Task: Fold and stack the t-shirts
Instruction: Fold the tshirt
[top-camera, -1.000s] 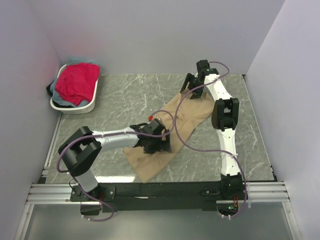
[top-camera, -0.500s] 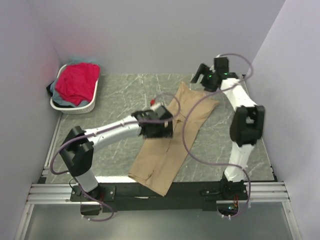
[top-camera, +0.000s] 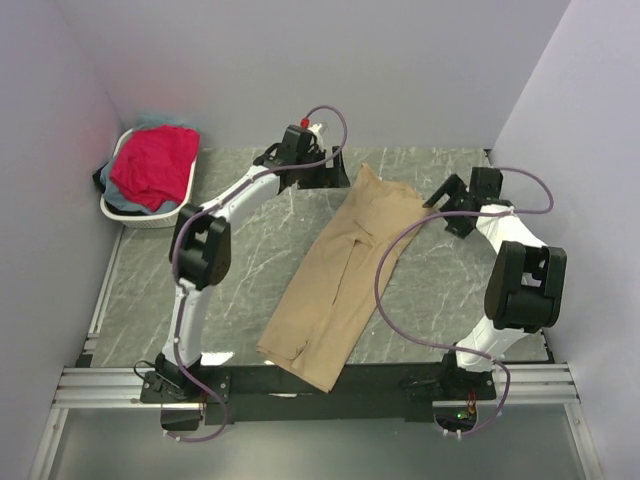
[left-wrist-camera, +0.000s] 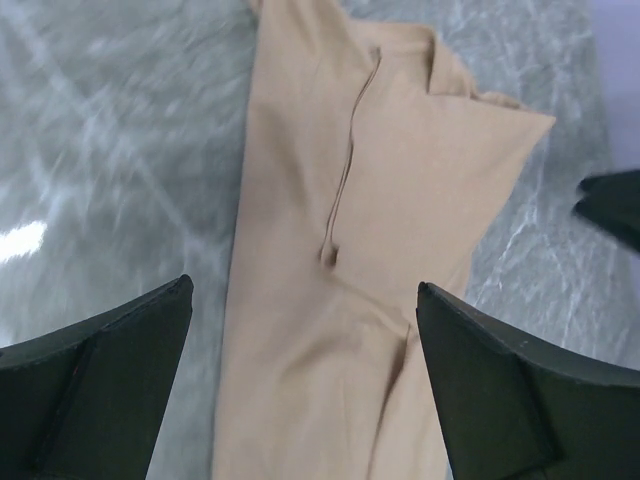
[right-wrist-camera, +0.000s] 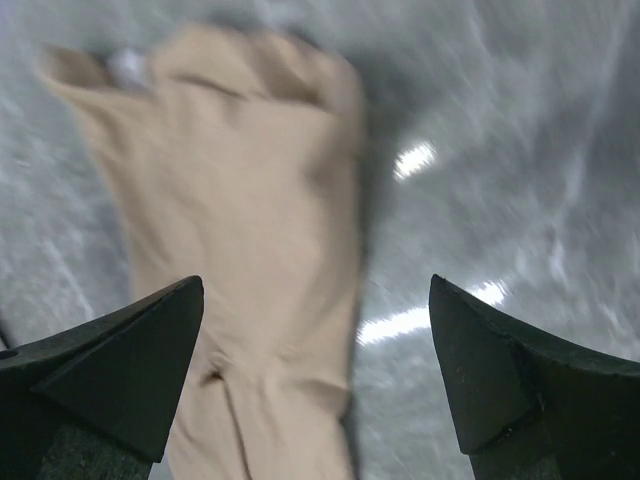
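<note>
Right wrist view: heavy motion blur. Tan t-shirt (right-wrist-camera: 250, 230) is smeared, its far end at 11 o'clock unreadable, and it runs off frame at 6 o'clock.
Left wrist view: shirt cut off at 6 o'clock. Dark shape (left-wrist-camera: 612, 205) at 3 o'clock is clipped by the edge, identity unclear.
Top view: red-pink t-shirt (top-camera: 152, 165) hides the basket (top-camera: 150, 222) contents. Only slivers show: pale blue-grey cloth (top-camera: 160, 121) at 12 o'clock, dark cloth (top-camera: 100, 178) at 9 o'clock.
</note>
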